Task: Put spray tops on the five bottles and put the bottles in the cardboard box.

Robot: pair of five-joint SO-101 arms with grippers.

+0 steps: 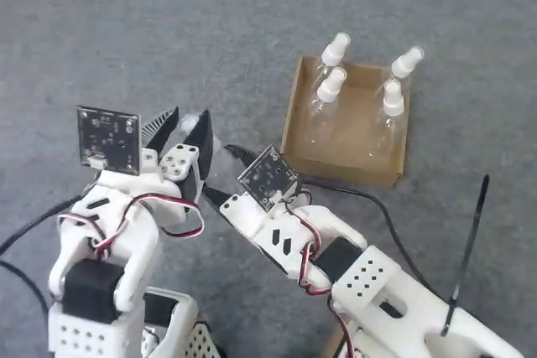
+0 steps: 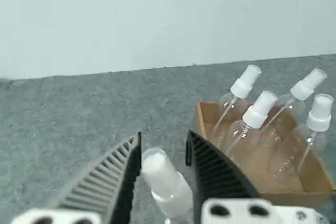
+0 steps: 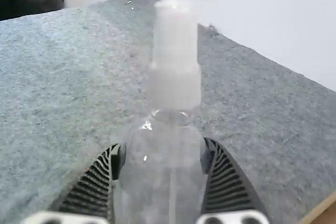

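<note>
The cardboard box (image 1: 344, 167) at the table's far side already holds four capped bottles (image 1: 327, 98). Near it, the right gripper (image 3: 160, 148) clamps the fifth bottle (image 3: 163, 182) upright, while the left gripper (image 2: 164, 137) is partly open about its spray top (image 2: 160, 174). Capping appears to be in hand; next, seat the top fully, release it, and carry the bottle to the box.

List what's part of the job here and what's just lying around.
Job: cardboard box; four capped bottles in it; fifth bottle in right gripper; its spray top between left gripper's fingers.
Not job: grey mat; black strap by right arm.
</note>
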